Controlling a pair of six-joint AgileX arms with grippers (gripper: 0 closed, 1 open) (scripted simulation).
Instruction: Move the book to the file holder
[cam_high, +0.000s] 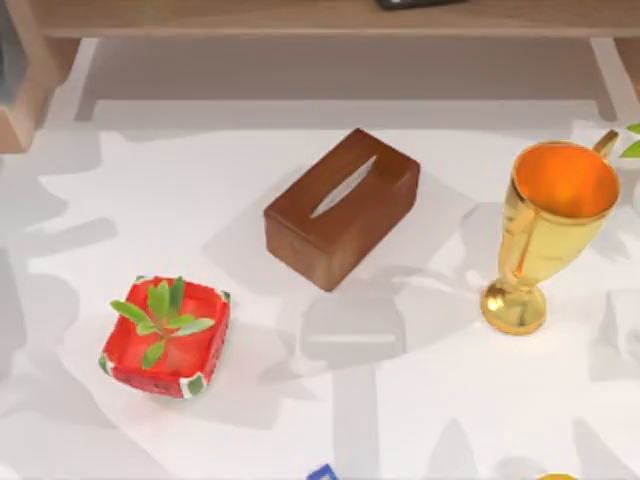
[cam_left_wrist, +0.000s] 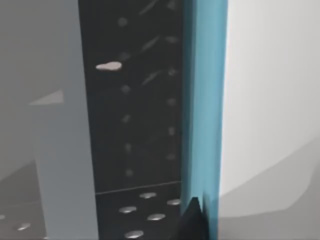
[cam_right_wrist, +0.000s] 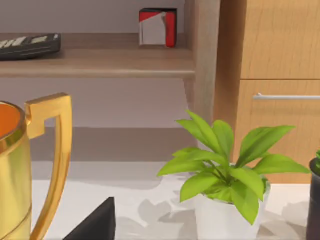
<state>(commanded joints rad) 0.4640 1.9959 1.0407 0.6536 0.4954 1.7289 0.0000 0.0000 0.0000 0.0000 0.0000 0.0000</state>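
A white desk (cam_high: 420, 400) crossed by soft shadows is seen from above, with a wooden shelf (cam_high: 330, 18) along its far edge. On it stand a brown tissue box (cam_high: 342, 207) near the middle, a red planter with a green sprig (cam_high: 166, 336) toward the left, and a gold trophy cup (cam_high: 548, 232) at the right. A small blue corner (cam_high: 321, 472) is cut off by the near edge and cannot be identified with certainty.

In the left wrist view, a blue book (cam_left_wrist: 204, 110) is seen edge-on, upright, right beside a dark perforated panel (cam_left_wrist: 131, 115) judged to be a wall of the file holder. A dark fingertip of the left claw (cam_left_wrist: 191, 220) lies against the book's lower edge; whether the book is clamped or released cannot be told, as the rest of the claw is out of frame. The step is judged to be the seating of the book in the holder: the book should be kept vertical and parallel to the panel, and let go only once its lower edge is supported.

In the right wrist view, the trophy's handle, a potted plant (cam_right_wrist: 225, 175), a drawer cabinet (cam_right_wrist: 277, 75) and a red-and-white box (cam_right_wrist: 158, 26) on the shelf are seen. A dark tip of the right claw (cam_right_wrist: 97, 222) shows low in frame; its opening cannot be judged.
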